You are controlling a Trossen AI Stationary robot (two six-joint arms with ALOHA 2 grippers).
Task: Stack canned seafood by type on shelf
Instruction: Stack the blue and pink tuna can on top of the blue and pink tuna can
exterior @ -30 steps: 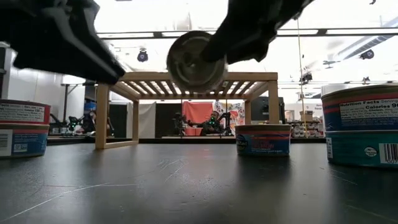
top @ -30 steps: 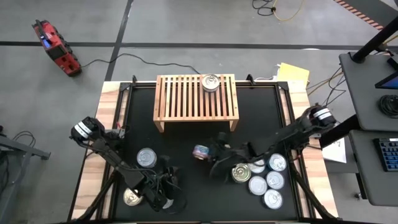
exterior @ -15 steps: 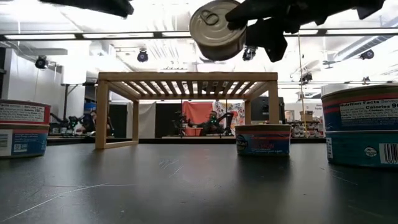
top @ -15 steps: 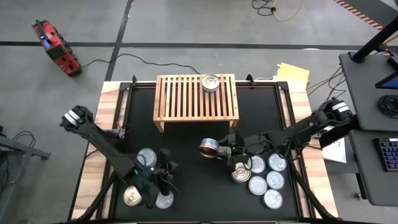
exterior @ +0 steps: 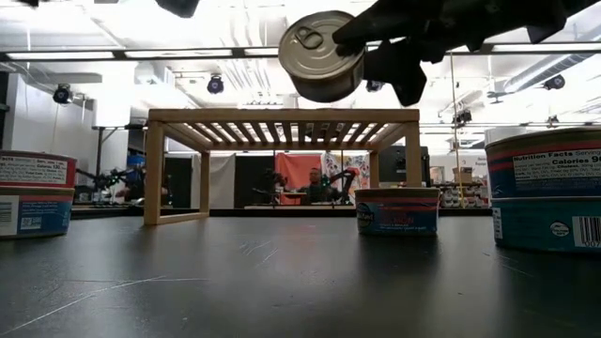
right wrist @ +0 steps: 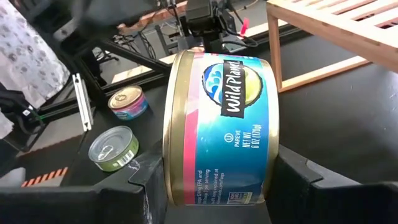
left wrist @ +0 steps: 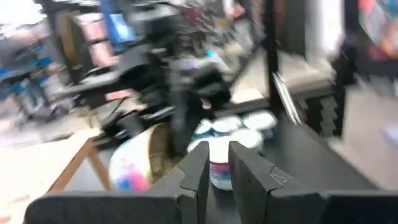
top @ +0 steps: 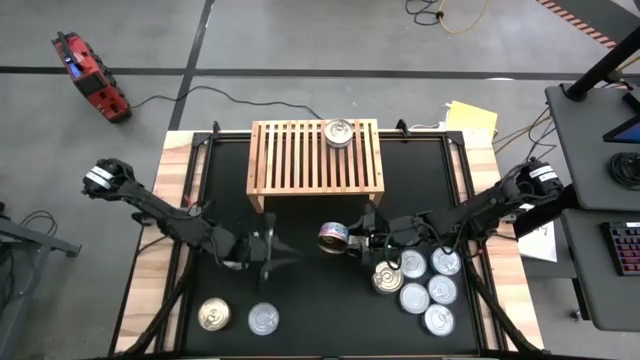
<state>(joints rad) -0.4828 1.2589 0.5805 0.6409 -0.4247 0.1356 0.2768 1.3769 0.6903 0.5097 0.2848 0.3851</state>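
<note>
High view: right gripper (top: pixel 352 240) fingers clamp a gold-rimmed, blue-and-pink-labelled round tin (top: pixel 333 238) above the black surface (top: pixel 300 300), before the light-wood slatted shelf (top: pixel 300 160). Left gripper (top: pixel 283 257) fingers stand narrow, holding nothing.

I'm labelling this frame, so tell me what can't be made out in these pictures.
- Left gripper: the left wrist view is motion-blurred; nothing shows between the fingers, and can labels beyond are unreadable.
- Can on the shelf: high view shows only its lid, so its type is unknown.
- Held can in the right gripper: the far side of its label is hidden.
- Low view: edge cans are cut off.
</note>
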